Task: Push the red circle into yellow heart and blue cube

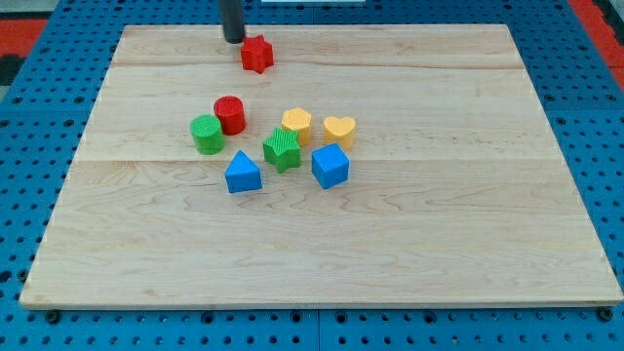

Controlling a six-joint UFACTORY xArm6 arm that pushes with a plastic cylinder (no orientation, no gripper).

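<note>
red star just right of the rod's end; green circle, blue triangle, green block, yellow block well below.

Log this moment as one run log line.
my tip: view's top, beside red star | red circle: untouched, touching green circle | yellow heart, blue cube: near view's middle

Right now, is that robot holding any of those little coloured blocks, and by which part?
Nothing is held. My tip only pushes; it sits at the view's top, just left of the red star-shaped block, far from the red circle block.
</note>
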